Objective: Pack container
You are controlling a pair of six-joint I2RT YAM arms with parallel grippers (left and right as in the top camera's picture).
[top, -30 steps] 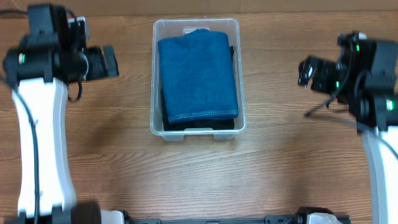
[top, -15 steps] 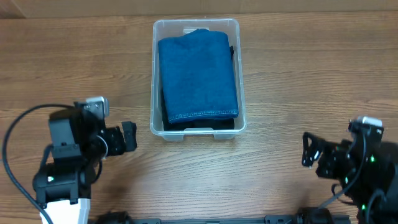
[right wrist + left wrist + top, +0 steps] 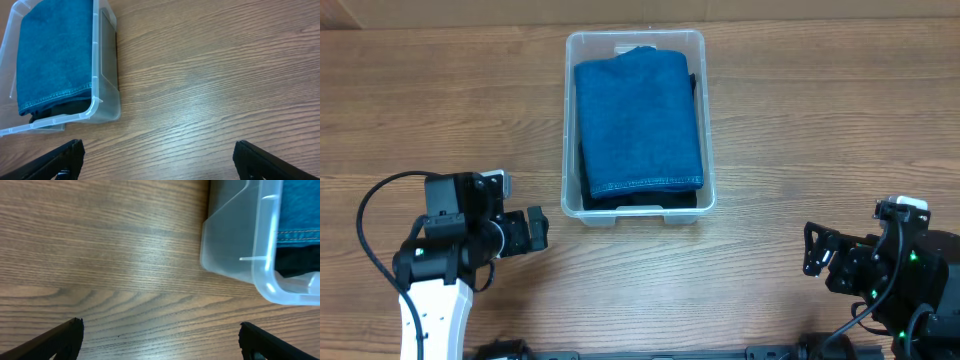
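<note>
The clear plastic container (image 3: 572, 120) stands at the table's back middle. A folded blue denim garment lies in it on top of dark cloth (image 3: 640, 199). The container's corner shows in the left wrist view (image 3: 230, 255) and its side in the right wrist view (image 3: 106, 60). My left gripper (image 3: 534, 230) is open and empty, low at the front left, left of the container's near corner. My right gripper (image 3: 816, 252) is open and empty at the front right, well apart from the container. Both wrist views show spread fingertips over bare wood (image 3: 160, 335) (image 3: 157, 155).
The wooden table (image 3: 800, 130) spreads on both sides of the container. A cardboard-coloured strip (image 3: 470, 12) runs along the far edge. A black cable (image 3: 370, 210) loops beside the left arm.
Both arms have drawn back from the container's sides toward the table's front edge. The container and garment have not moved.
</note>
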